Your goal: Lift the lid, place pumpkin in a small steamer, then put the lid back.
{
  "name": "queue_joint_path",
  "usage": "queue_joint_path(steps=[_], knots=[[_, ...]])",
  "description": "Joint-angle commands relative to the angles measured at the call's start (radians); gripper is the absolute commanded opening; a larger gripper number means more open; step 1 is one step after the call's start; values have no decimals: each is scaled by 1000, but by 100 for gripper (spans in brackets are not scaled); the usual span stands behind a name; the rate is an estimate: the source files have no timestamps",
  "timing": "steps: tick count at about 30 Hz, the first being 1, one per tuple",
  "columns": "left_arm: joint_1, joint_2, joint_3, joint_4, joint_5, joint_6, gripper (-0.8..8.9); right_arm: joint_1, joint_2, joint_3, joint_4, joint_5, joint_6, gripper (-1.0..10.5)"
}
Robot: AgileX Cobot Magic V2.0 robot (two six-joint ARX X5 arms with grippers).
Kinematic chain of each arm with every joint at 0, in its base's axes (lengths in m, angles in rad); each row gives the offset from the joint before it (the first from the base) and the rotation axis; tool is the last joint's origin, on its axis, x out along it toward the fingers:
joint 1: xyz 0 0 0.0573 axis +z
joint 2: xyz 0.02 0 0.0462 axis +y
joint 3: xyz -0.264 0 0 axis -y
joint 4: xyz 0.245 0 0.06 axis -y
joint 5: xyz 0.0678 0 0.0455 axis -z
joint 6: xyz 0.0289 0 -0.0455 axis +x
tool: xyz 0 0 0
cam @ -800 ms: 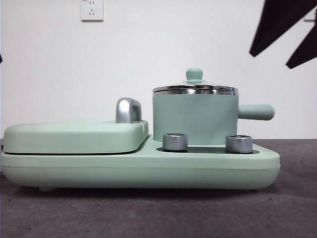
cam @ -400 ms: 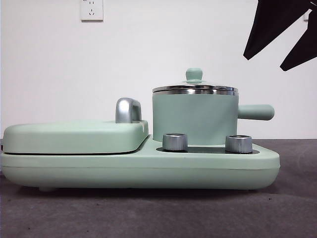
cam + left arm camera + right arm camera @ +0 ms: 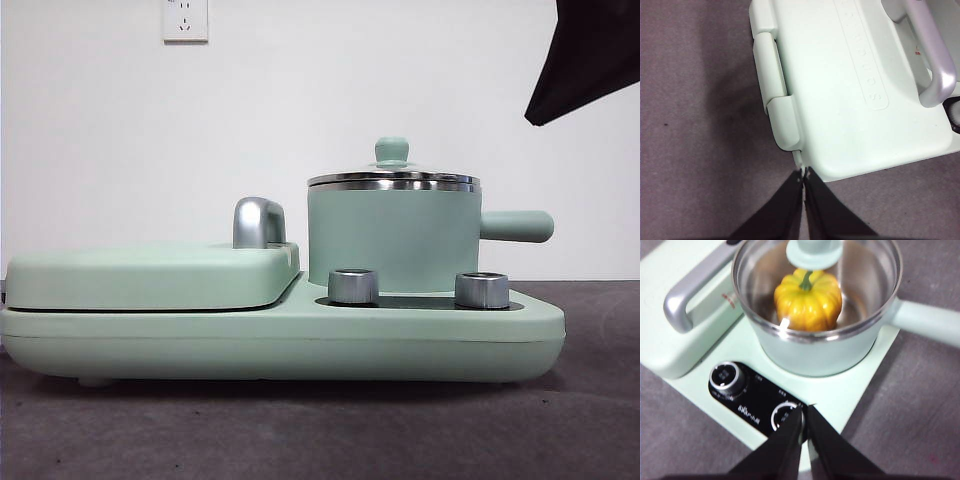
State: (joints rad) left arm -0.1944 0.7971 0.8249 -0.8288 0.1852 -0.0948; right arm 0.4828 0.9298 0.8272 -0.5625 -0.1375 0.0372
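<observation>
Front view, far left: griddle cover (image 3: 150, 275) lies flat on the appliance base (image 3: 280, 340), right beside the pot.
Left hand (image 3: 803, 176): jaws pressed together, holding nothing, above the griddle cover's corner; it waits.
Small steamer (image 3: 392, 240): upright on the base behind two steel dials (image 3: 353, 286), stubby handle pointing right.
Lid (image 3: 392, 178): seated level on the steamer's rim, knob up.
Pumpkin (image 3: 807, 299): inside the steamer under the glass, stem up, per the right wrist view.
Right hand (image 3: 804, 419): jaws pressed together, empty, above the dial panel, on the steamer's dial side and clear of the lid; nearer arm.
Judgement: task looks complete; any next move is a retreat away from the knob.
</observation>
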Motion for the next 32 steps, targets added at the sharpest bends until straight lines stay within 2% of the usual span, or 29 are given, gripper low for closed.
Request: queue_joint_path(steps=[1, 9, 11, 13, 16, 23, 29, 32], knots=[[-2, 3, 4, 12, -2, 3, 7, 6, 3, 5, 21, 0, 4, 14], [-2, -7, 4, 11, -2, 3, 7, 6, 3, 5, 61, 0, 4, 14], [3, -34, 4, 13, 0, 5, 6, 6, 3, 5, 62, 0, 4, 14], [15, -68, 2, 13, 2, 55, 7, 6, 3, 5, 62, 0, 4, 14], [63, -149, -43, 77, 2, 50, 7, 6, 3, 5, 62, 0, 4, 14], [164, -428, -315, 412, 1, 80, 7, 6, 3, 5, 61, 0, 4, 14], [217, -644, -584, 569, -10, 98, 7, 6, 3, 5, 61, 0, 4, 14], [237, -737, -704, 606, -10, 72, 7, 6, 3, 5, 61, 0, 4, 14]])
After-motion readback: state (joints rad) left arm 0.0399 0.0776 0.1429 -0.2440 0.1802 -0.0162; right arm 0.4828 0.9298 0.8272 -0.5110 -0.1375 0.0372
